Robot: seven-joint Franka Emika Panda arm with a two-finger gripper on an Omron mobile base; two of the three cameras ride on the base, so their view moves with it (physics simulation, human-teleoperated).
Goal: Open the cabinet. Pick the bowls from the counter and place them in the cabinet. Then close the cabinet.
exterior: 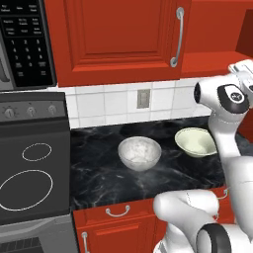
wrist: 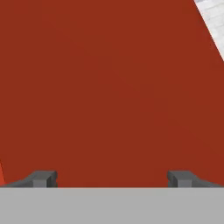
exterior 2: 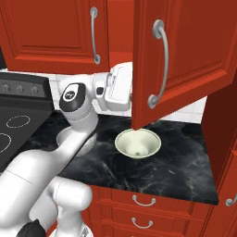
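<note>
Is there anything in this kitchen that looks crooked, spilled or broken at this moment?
Nothing is spilled or broken. Both bowls, the grey stone-look bowl and the cream bowl, sit upright on the black counter. One thing stands out: the right cabinet door is swung open over the counter while the left door is shut.

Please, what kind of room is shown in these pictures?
It is a kitchen, a rendered one. A stove with ring burners stands beside a black marble counter, red cabinets hang above it, and two bowls, grey and cream, sit on the counter.

Base views flank the counter point(exterior: 123, 188) — hand view hugs red.
</note>
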